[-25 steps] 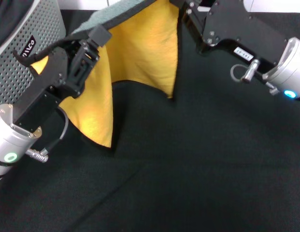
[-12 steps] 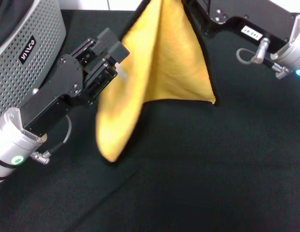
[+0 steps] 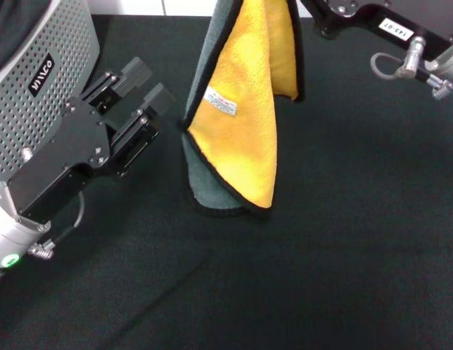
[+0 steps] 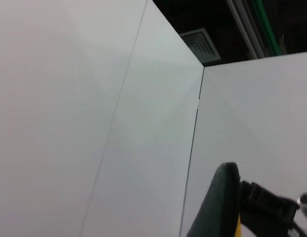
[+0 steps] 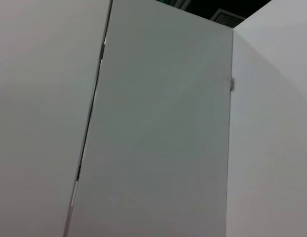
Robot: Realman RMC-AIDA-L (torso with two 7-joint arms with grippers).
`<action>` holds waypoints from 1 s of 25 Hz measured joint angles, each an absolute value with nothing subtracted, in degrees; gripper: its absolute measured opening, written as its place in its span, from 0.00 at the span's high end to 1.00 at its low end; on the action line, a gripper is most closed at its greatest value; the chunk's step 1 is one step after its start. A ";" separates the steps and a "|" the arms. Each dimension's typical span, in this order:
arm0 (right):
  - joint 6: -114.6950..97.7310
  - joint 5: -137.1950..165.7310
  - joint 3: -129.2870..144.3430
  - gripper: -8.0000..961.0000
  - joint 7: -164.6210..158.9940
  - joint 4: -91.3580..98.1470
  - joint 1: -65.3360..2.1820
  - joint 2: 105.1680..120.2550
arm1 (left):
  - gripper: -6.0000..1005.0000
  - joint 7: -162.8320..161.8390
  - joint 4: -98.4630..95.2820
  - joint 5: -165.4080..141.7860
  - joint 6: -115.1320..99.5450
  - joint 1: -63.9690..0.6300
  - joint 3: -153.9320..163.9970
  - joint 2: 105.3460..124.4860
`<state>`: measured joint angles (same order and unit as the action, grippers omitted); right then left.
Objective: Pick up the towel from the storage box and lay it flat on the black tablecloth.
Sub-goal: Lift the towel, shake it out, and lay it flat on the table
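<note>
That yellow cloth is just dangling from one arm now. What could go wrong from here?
1. The towel hangs folded from the right gripper alone, so lowered like this it would likely land doubled over on the black tablecloth rather than flat.
2. The left gripper sits open beside it, holding nothing; reaching for a corner, it might pinch both layers.
3. The right gripper's hold is out of view, so the towel may slip.

— Where is the left gripper [image 3: 142,86]?
— In the upper left, its arm slanting up from the near corner, fingers spread and gripping nothing.
— And the right arm [image 3: 401,33]?
— High at the far right; its fingertips lie past the frame's top edge.
</note>
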<state>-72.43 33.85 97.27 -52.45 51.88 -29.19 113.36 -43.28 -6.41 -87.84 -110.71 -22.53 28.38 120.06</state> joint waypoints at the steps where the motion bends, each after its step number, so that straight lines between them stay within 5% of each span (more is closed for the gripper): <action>1: -72.49 34.58 96.61 0.98 -52.85 52.22 -29.18 113.40 | 0.47 -41.84 -6.42 -87.87 -110.59 -22.37 28.39 120.05; 25: -84.57 39.11 82.52 0.98 -57.76 54.70 -30.54 113.35 | 0.47 -35.47 -9.49 -89.54 -103.01 -25.24 39.46 119.47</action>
